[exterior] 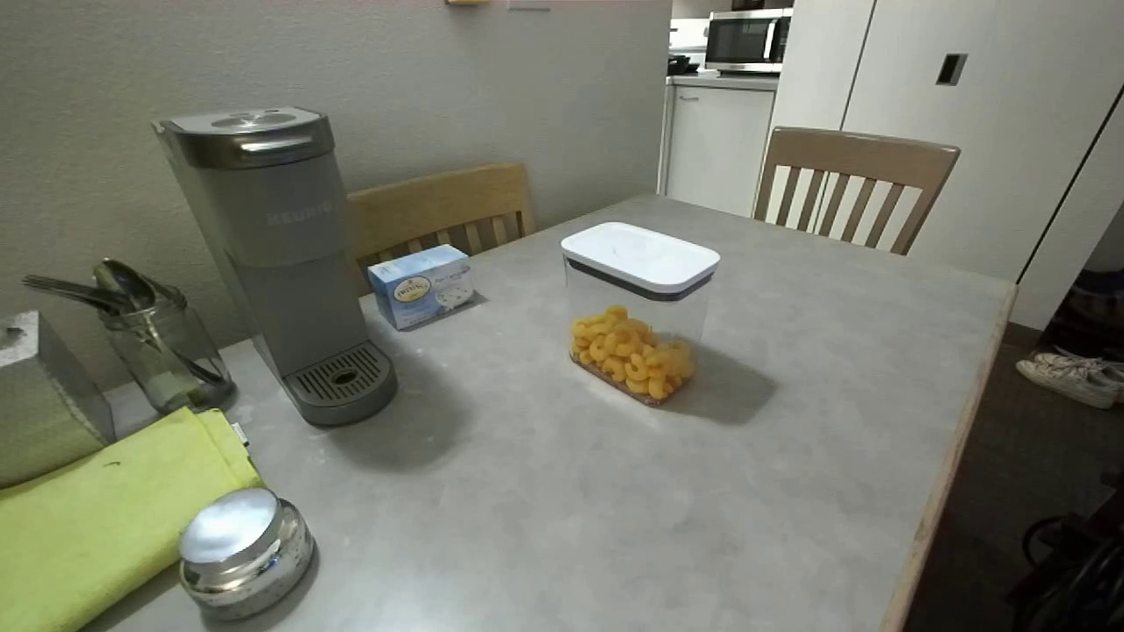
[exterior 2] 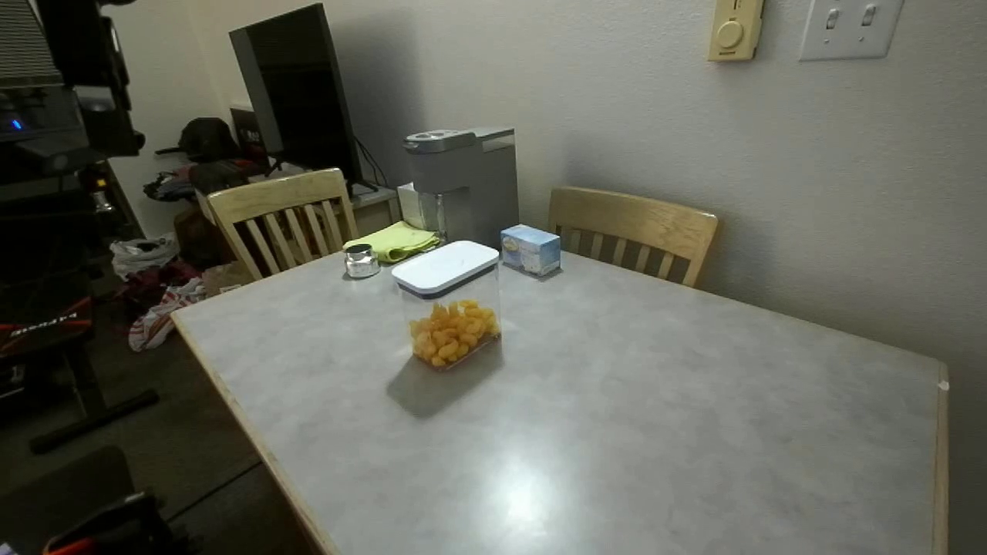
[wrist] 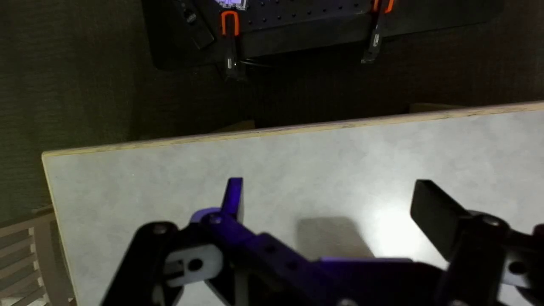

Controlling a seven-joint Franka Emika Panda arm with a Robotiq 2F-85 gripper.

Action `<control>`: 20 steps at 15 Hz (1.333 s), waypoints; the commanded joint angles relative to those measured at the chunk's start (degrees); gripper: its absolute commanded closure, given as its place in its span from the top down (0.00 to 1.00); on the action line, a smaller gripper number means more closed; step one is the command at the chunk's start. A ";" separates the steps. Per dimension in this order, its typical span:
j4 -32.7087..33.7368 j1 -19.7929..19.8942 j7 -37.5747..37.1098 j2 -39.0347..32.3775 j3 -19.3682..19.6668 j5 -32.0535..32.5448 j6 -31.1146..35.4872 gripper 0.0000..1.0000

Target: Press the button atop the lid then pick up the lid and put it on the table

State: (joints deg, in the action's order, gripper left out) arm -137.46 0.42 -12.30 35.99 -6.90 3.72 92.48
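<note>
The white lid (exterior: 641, 256) (exterior 2: 447, 267) sits level on a clear container (exterior: 645, 351) partly filled with orange-yellow rings, in both exterior views. The button (exterior: 639, 252) at its middle is equally white, and its outline barely shows. Under the container lies the grey table (exterior: 544, 491) (exterior 2: 655, 432). In the wrist view my gripper (wrist: 329, 191) stands open over the tabletop, its fingers (wrist: 232, 197) wide apart with nothing between them. A shadow (wrist: 329, 233) on the table shows between the jaws; lid and container are hidden in that view.
A coffee maker (exterior: 272, 254), a blue tea box (exterior: 423, 286), a glass jar with cutlery (exterior: 167, 351), a yellow-green cloth (exterior: 123, 500) and a shiny metal jar (exterior: 246, 553) stand along one side. Chairs (exterior: 861, 175) (exterior 2: 632, 227) surround the table, whose wooden edge (wrist: 276, 131) crosses the wrist view.
</note>
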 commanded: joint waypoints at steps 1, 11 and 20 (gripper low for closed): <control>-1.32 0.05 -1.79 0.54 0.30 0.35 4.71 1.00; -6.97 1.70 -9.12 -4.27 -0.16 0.17 31.13 1.00; -0.18 3.12 -8.51 -20.17 0.78 1.35 46.56 1.00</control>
State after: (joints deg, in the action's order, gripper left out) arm -142.65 2.75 -22.05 22.78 -6.53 4.61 137.72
